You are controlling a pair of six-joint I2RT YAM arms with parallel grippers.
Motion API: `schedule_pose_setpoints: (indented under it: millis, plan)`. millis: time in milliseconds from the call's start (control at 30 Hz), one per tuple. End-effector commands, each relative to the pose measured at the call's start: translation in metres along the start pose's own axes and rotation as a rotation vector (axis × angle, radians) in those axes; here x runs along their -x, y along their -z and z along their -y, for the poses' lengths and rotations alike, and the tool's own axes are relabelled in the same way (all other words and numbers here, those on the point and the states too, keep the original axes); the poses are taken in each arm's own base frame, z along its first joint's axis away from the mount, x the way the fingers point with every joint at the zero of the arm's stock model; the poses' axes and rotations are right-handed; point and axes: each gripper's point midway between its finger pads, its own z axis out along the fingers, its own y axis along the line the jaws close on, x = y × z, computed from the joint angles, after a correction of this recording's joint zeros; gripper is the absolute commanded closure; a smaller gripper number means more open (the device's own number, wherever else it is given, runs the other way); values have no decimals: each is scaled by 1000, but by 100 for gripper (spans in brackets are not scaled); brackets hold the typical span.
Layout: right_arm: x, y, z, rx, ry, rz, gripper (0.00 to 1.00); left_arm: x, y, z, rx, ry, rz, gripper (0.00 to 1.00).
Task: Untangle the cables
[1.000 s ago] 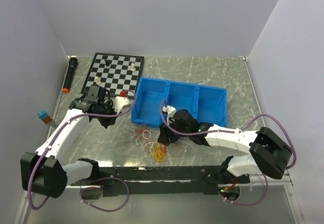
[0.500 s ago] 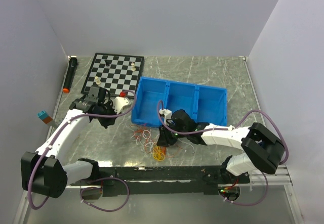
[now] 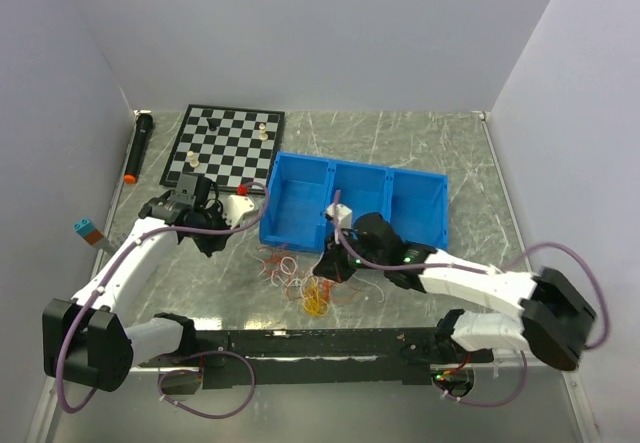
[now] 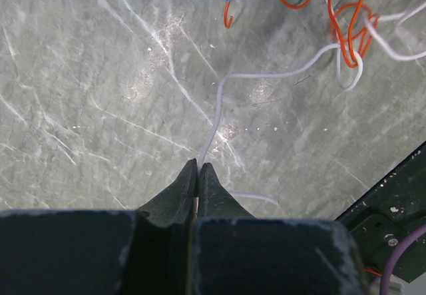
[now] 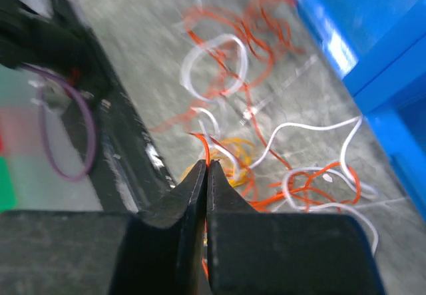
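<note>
Left gripper (image 4: pixel 198 167) closed, right gripper (image 5: pixel 207 166) closed

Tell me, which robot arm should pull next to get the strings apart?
Probably the right. The right gripper is shut on an orange cable right at the tangle, so lifting could tease it free. The left gripper pinches a white cable off to the side, good for anchoring.

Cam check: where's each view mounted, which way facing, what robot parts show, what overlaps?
Top external: above and behind the bases, looking down on the table; left arm and right arm whole.
Left wrist: on the left wrist, facing down at the table; left tool shut on a white cable.
Right wrist: on the right wrist, facing down at the cable tangle; right tool shut on a red-orange cable.
Shared: all three show the tangle and blue bin.
</note>
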Motion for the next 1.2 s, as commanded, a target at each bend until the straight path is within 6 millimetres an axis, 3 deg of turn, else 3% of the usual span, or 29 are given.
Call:
schedule_pose_setpoints:
  millis: [0,100,267,567,833,967,1167]
  plan:
    - [22,32,-16,-7,48,120,92,5,-1,-7,34,-2,23,99]
    - [27,55,-18,-44,56,163,100,6,-3,-8,31,8,23,99]
    - [60,108,-36,-71,101,315,100,7,-4,-14,62,21,21,99]
    - [140,243,-83,-122,234,653,100,-13,-13,-27,139,6,-50,99]
    - [189,349,-131,-102,363,887,100,-39,-23,-41,226,-23,-140,99]
    - [199,388,-146,-92,396,976,100,-52,-27,-44,251,-41,-185,99]
    - [208,417,-157,-93,425,1045,100,-51,-25,-47,266,-42,-184,99]
